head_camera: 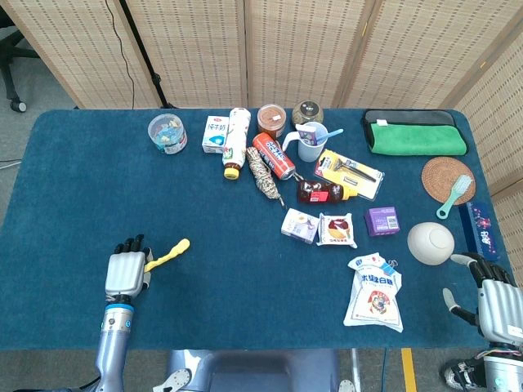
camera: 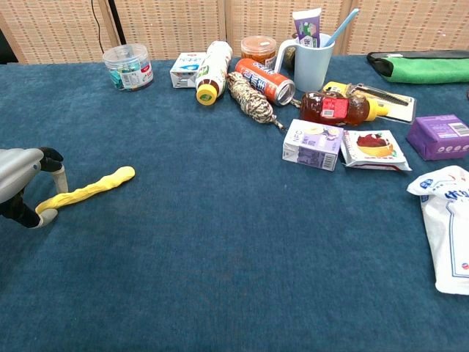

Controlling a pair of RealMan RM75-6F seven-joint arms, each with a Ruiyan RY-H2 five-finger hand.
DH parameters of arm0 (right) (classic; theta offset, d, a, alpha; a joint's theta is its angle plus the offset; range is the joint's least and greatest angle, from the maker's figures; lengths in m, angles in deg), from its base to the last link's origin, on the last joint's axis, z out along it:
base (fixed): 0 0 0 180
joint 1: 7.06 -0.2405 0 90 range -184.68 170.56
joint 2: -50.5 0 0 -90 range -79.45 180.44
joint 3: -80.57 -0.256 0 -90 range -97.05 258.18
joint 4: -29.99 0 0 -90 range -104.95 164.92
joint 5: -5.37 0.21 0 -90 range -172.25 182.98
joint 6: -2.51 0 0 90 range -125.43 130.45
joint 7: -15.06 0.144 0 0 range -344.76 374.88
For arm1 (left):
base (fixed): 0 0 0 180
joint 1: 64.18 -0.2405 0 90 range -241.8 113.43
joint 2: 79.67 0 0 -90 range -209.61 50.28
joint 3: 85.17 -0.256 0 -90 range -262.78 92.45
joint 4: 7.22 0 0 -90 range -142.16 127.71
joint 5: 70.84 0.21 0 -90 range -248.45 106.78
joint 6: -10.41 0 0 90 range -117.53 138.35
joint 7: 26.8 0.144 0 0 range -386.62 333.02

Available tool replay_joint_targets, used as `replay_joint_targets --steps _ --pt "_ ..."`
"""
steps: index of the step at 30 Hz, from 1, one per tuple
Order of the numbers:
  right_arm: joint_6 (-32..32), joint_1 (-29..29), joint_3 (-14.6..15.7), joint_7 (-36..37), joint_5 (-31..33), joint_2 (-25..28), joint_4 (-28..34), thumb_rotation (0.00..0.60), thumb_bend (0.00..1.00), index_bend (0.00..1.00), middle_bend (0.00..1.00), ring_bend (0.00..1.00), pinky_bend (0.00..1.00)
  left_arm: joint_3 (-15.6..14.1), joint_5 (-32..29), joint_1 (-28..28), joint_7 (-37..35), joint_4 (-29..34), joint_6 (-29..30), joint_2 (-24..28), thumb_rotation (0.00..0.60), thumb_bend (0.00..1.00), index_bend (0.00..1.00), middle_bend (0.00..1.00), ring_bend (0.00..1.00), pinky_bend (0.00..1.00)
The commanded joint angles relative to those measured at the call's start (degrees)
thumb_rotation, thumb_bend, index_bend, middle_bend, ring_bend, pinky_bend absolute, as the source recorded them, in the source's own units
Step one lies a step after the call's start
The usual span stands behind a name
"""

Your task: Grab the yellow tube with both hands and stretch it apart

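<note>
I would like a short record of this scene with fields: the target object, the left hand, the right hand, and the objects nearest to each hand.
target: yellow tube, lying flat on the blue table
left hand: left hand pinching the tube's near end
right hand: right hand at the table's edge, fingers apart, holding nothing
near right hand: white bowl, white bag
</note>
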Motion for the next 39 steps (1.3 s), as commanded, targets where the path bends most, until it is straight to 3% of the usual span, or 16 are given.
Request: replay_joint_targets --steps 1,7,17,23,39 --pt "0.07 0.05 0.00 0.01 -0.05 0.08 0.16 0.600 0.33 0.27 0.23 0.25 0.21 -0.03 -0.05 -0.03 -0.11 -0.02 0.05 0.03 0.600 0.35 0.48 0.14 0.14 0.19" --pt "0.09 0.15 0.10 -0.03 -0.14 0.23 0.51 0.600 0.33 0.27 0.23 0.25 0.22 -0.05 -0.48 -0.18 -0.88 0.07 -0.19 0.09 0.600 0.37 0.48 0.14 0.14 0.19" --pt "0.00 0.19 0.20 -0.12 -0.33 0.46 1.13 0.600 0.33 0.27 0.23 0.25 0.22 -0.39 -1.24 -0.62 -2.40 1.43 -0.85 0.87 0.600 0.54 0.54 0.15 0.14 0.19" --pt "-0.28 0.04 0.15 -0.05 -0.29 0.45 1.20 0.600 0.33 0.27 0.23 0.25 0.22 -0.50 -1.26 -0.99 -3.55 2.57 -0.82 1.71 0.600 0.55 0.54 0.15 0.14 0.19" --pt "-1.30 -0.48 0.02 0.69 -0.09 0.37 0.59 0.600 0.33 0.26 0.22 0.25 0.22 -0.74 6.65 -1.77 -8.93 4.31 1.56 7.56 0.600 0.64 0.60 0.17 0.14 0.19"
